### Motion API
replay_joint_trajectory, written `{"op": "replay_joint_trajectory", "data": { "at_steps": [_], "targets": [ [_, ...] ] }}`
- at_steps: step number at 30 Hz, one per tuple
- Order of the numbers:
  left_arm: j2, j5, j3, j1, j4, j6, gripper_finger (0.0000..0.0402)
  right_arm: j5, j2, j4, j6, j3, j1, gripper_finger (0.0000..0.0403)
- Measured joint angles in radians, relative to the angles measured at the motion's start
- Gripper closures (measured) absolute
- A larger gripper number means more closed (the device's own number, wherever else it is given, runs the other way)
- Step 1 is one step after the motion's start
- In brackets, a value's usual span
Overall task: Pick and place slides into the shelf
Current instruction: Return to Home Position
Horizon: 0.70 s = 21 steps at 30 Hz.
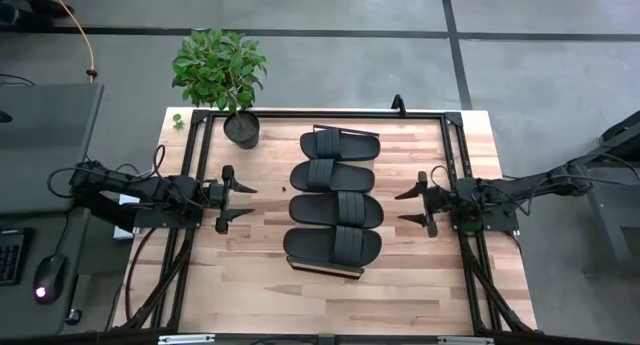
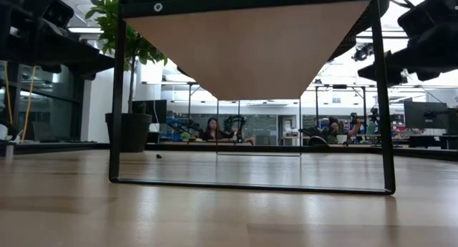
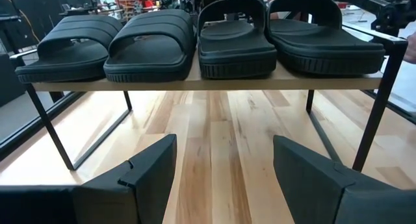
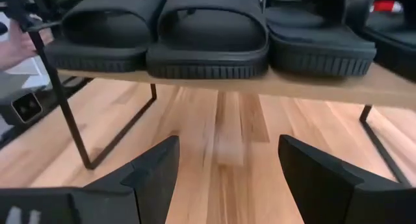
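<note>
Nearest your wrist cameras, each arm's own dark fingers stand wide apart with nothing between them. You have the left gripper (image 1: 245,202) and the right gripper (image 1: 403,207) both spread and empty. They sit on opposite sides of the shelf (image 3: 208,83), each pointing at it, held above the table (image 1: 410,280) and clear of the rack. Bare tabletop lies between each gripper and the shelf's dark metal legs.

Past the fingers, the shelf's light plank carries all four black slides (image 1: 336,209). They lie side by side in one row, each set across the plank, with neighbours touching or very nearly so. Their soles overhang the plank's long edges on both sides.

Beyond the shelf's far end, toward the left arm's side, a potted plant (image 1: 222,70) stands at the table's back edge, apart from the rack. Off the table on that side you have a desk with a computer mouse (image 1: 50,278). Farthest off, the low view shows a seated person (image 2: 212,129) in the room behind.
</note>
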<state>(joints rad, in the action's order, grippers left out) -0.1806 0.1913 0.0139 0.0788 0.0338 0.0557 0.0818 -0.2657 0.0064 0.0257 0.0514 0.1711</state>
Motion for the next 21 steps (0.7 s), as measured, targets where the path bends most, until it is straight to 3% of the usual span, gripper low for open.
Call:
{"op": "replay_joint_trajectory", "data": {
  "at_steps": [3, 21],
  "targets": [
    [0.0, 0.0, 0.0, 0.0, 0.0, 0.015, 0.0163, 0.0, 0.0, 0.063, -0.031, -0.041, 0.0, 0.0148],
    [0.0, 0.0, 0.0, 0.0, 0.0, 0.018, 0.0163, -0.036, -0.01, 0.015, -0.004, -0.042, 0.0, 0.0148]
  ]
}}
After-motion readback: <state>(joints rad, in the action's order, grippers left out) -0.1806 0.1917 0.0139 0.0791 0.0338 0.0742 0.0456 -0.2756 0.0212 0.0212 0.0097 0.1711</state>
